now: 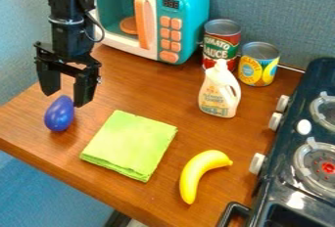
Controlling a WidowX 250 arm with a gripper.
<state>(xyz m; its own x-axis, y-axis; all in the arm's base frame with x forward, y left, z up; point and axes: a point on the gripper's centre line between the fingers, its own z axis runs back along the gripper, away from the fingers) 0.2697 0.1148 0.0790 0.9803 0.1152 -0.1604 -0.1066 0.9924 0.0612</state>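
Brown wooden surface [147, 101] carries a purple egg-shaped toy [59, 115] near a folded green cloth [131, 145]; by the toy's upper end, the black pincer [64, 99] hangs wide open, gripping nothing.

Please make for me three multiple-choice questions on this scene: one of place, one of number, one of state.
1. What is nearest the black two-fingered tool?
A) curved yellow banana
B) blue egg-shaped object
C) teal-and-white toy microwave

2. How many labelled metal cans stand beyond the white handled bottle?
A) two
B) three
C) four

3. How is the square lime-green cloth?
A) crumpled
B) hanging
C) folded flat

1: B, it lies right below the tool.
2: A, one red-labelled, one yellow-labelled.
3: C, layered edges show.
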